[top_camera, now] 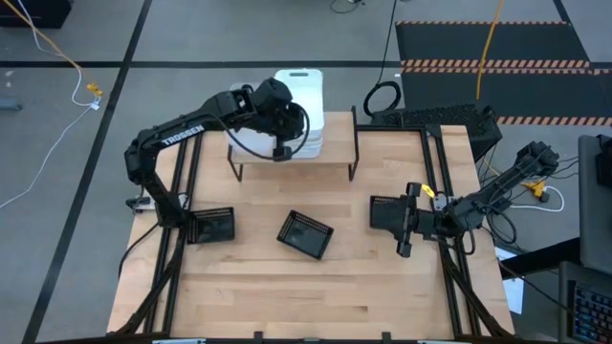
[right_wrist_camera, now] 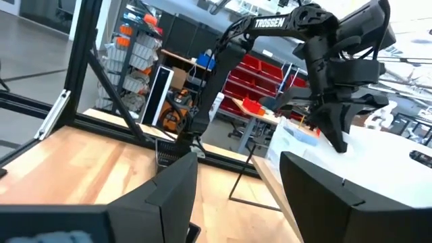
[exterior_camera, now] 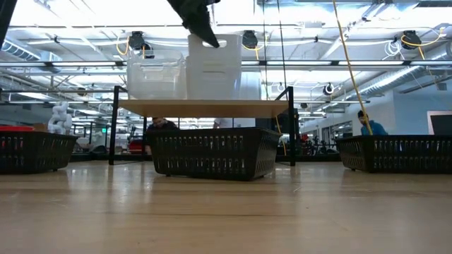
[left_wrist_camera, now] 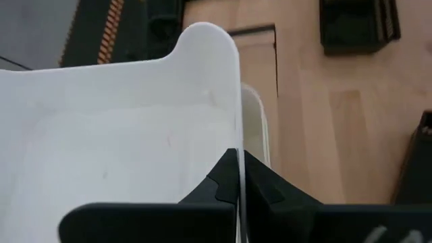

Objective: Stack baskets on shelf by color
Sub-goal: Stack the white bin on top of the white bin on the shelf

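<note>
On the shelf (top_camera: pixel 330 156) at the table's far edge, we find the left gripper (top_camera: pixel 280 150) clamped on a white basket's (top_camera: pixel 304 96) wall, clear baskets (exterior_camera: pixel 155 76) beside. Three black baskets (top_camera: pixel 306 234) lie mid-table; the right gripper (top_camera: pixel 405 219), fingers apart, hovers by one.

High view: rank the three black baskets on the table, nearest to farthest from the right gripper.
From the right gripper, at the table's right:
1. Right black basket, right beside the gripper.
2. Middle black basket, table centre, sitting skewed.
3. Left black basket, by the left arm's base, clearly farthest.
</note>
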Available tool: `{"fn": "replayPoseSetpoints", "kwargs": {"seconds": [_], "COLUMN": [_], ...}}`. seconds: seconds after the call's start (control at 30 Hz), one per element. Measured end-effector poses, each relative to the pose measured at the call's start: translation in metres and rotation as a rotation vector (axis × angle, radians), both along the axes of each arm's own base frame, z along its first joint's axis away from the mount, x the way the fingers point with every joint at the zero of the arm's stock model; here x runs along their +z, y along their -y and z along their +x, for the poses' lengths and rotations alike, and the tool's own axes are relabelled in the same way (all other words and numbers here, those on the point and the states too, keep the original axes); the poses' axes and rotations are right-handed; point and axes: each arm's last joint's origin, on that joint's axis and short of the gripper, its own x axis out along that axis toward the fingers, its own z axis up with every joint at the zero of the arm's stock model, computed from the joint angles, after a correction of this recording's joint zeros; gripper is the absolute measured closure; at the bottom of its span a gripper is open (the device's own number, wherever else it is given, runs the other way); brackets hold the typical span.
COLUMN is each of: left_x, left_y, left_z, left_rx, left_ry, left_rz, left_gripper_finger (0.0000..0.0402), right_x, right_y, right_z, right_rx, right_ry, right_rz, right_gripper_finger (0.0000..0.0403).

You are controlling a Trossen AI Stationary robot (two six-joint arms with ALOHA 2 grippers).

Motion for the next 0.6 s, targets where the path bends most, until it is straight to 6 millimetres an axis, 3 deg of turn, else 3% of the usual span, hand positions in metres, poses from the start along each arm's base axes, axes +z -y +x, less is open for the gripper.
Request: {"fn": "replayPoseSetpoints", "kwargs": {"seconds": [0.4, 0.6], "left_x": [-0.0002, 0.0001], "left_y": [0.0034, 0.0051], "left_z": [-0.0037, -0.0038], "left_rx": [0.023, 0.019], "left_ry": [-0.009, 0.014], "left_rz": [-0.07, -0.15], "left_gripper_finger": [0.0397, 0.0375], "right_x": [0.0003, -0.0007], "right_y": [0.0, 0.0], "right_z": [-0.0001, 0.0], "right_rx": [0.005, 0.006], "right_ry": [0.01, 0.003], "right_rz": [0.055, 0.065], "right_gripper_finger": [0.0197, 0.0197]}}
